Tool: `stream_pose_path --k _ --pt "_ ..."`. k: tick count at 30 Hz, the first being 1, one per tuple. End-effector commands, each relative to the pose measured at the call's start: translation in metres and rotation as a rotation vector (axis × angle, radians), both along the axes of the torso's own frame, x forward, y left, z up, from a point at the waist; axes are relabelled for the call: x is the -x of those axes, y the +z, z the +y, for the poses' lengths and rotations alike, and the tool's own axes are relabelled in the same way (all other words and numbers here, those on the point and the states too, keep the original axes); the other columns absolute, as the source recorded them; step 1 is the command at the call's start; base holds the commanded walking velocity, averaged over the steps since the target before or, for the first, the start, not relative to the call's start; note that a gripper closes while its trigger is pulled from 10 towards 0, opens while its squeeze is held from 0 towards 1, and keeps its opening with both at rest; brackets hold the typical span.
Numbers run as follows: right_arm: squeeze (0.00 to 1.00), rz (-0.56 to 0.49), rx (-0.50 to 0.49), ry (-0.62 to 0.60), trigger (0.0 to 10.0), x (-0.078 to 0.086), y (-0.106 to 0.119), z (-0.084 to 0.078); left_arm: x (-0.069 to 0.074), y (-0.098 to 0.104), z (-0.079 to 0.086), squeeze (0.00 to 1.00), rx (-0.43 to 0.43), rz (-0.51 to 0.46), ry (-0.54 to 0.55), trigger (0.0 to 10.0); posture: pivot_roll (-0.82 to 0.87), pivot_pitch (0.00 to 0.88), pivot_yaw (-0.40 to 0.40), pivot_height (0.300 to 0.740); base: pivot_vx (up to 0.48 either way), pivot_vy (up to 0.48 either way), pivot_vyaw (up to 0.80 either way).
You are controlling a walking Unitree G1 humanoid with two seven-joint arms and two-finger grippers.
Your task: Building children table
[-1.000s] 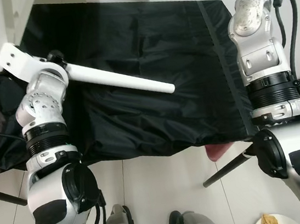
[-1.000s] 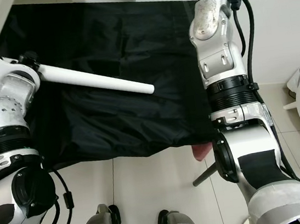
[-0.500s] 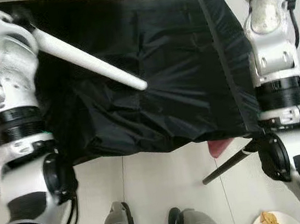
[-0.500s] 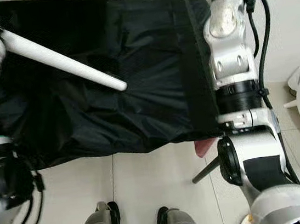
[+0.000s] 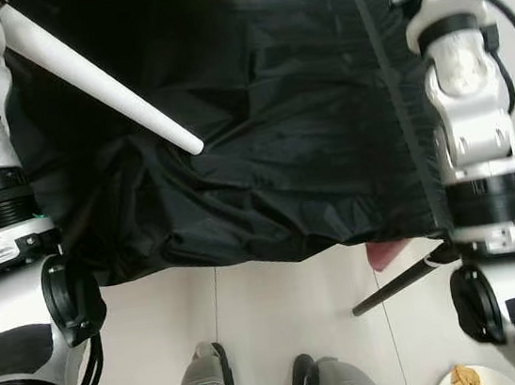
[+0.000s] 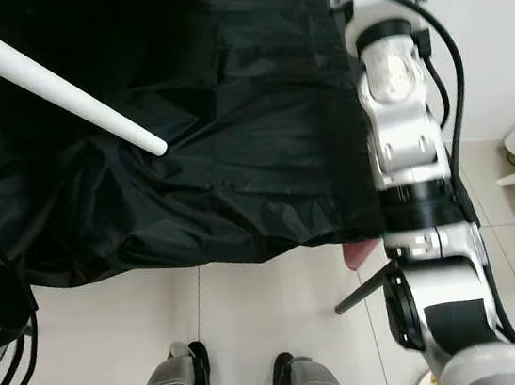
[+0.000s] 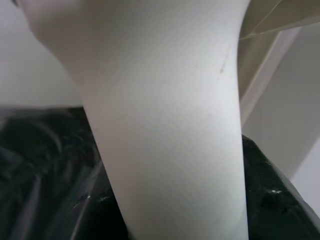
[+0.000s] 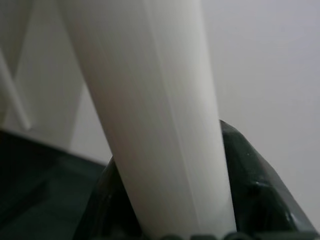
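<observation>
While both arms are raised over the black cloth, the white table leg runs as a long slanted rod from beside the left arm's upper joint, at the head view's top left, down toward the middle of the cloth, its rounded free end hanging over the folds. Its long axis thus points away from the left arm and toward the robot's right. Seen from the left wrist, a broad white piece sits hard against the camera, so the left gripper probably carries the leg, though its fingers cannot be made out. Seen from the right wrist, a second white piece stands close above a dark part; whether that gripper grasps it cannot be told. By position, the left arm is the nearer to the leg.
</observation>
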State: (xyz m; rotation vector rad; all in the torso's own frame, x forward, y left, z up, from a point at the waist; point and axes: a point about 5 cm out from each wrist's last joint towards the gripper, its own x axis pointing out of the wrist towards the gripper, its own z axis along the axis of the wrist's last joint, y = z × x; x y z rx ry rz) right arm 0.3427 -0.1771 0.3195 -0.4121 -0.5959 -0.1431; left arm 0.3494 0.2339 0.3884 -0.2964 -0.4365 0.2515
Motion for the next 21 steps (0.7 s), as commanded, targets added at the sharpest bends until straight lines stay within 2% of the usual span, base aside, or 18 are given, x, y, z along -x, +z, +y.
stream_pose_path --k 1,2,3,5,6,7,8,10,13,16,17,18,19,20,21 --pt "0.0 -0.098 -0.013 -0.001 10.0 0.013 0.02 -0.006 0.025 0.045 -0.011 0.0 -0.146 -0.211 -0.045 0.0 0.12 0.102 -0.021 0.74 0.0 0.0 0.0" --pt "0.0 -0.042 -0.009 -0.015 10.0 0.014 0.005 -0.012 0.024 0.043 -0.016 0.0 -0.169 -0.195 -0.077 0.0 0.12 0.107 -0.02 0.74 0.0 0.0 0.0" --pt "0.0 -0.042 -0.009 -0.015 10.0 0.014 0.005 -0.012 0.024 0.043 -0.016 0.0 -0.169 -0.195 -0.077 0.0 0.12 0.107 -0.02 0.74 0.0 0.0 0.0" --pt "0.0 0.057 0.009 -0.035 10.0 0.017 -0.024 -0.02 0.02 0.038 -0.026 0.0 -0.208 -0.165 -0.137 0.0 0.12 0.111 -0.011 0.74 0.0 0.0 0.0" --pt "0.0 0.057 0.009 -0.035 10.0 0.017 -0.024 -0.02 0.02 0.038 -0.026 0.0 -0.208 -0.165 -0.137 0.0 0.12 0.111 -0.011 0.74 0.0 0.0 0.0" --pt "0.0 0.101 0.0 -0.032 10.0 0.019 -0.037 -0.023 0.018 0.035 -0.033 0.0 -0.253 -0.137 -0.169 10.0 0.12 0.114 -0.005 0.74 0.0 0.0 0.0" --pt "0.0 0.101 0.0 -0.032 10.0 0.019 -0.037 -0.023 0.018 0.035 -0.033 0.0 -0.253 -0.137 -0.169 10.0 0.12 0.114 -0.005 0.74 0.0 0.0 0.0" --pt "0.0 0.154 -0.04 -0.049 10.0 0.025 -0.057 -0.031 0.016 0.02 -0.048 0.0 -0.292 -0.086 -0.252 10.0 0.12 0.122 0.008 0.74 0.0 0.0 0.0" --pt "0.0 0.178 -0.053 -0.064 10.0 0.029 -0.066 -0.036 0.016 0.011 -0.055 0.0 -0.317 -0.061 -0.298 10.0 0.12 0.125 0.009 0.74 0.0 0.0 0.0" --pt "0.0 0.229 -0.133 -0.069 10.0 0.037 -0.09 -0.046 0.015 -0.008 -0.069 0.0 -0.361 0.006 -0.364 10.0 0.12 0.13 0.013 0.74 0.0 0.0 0.0" --pt "0.0 0.229 -0.133 -0.069 10.0 0.037 -0.09 -0.046 0.015 -0.008 -0.069 0.0 -0.361 0.006 -0.364 10.0 0.12 0.13 0.013 0.74 0.0 0.0 0.0" --pt "0.0 0.273 -0.175 -0.035 10.0 0.04 -0.106 -0.048 0.015 -0.019 -0.074 0.0 -0.378 0.047 -0.388 10.0 0.12 0.131 0.013 0.74 0.0 0.0 0.0" --pt "0.0 0.273 -0.175 -0.035 10.0 0.04 -0.106 -0.048 0.015 -0.019 -0.074 0.0 -0.378 0.047 -0.388 10.0 0.12 0.131 0.013 0.74 0.0 0.0 0.0" --pt "0.0 0.325 -0.242 0.002 10.0 0.042 -0.121 -0.047 0.014 -0.028 -0.079 0.0 -0.388 0.081 -0.407 10.0 0.11 0.133 0.016 0.74 0.0 0.0 0.0" --pt "0.0 0.325 -0.242 0.002 10.0 0.042 -0.121 -0.047 0.014 -0.028 -0.079 0.0 -0.388 0.081 -0.407 10.0 0.11 0.133 0.016 0.74 0.0 0.0 0.0"
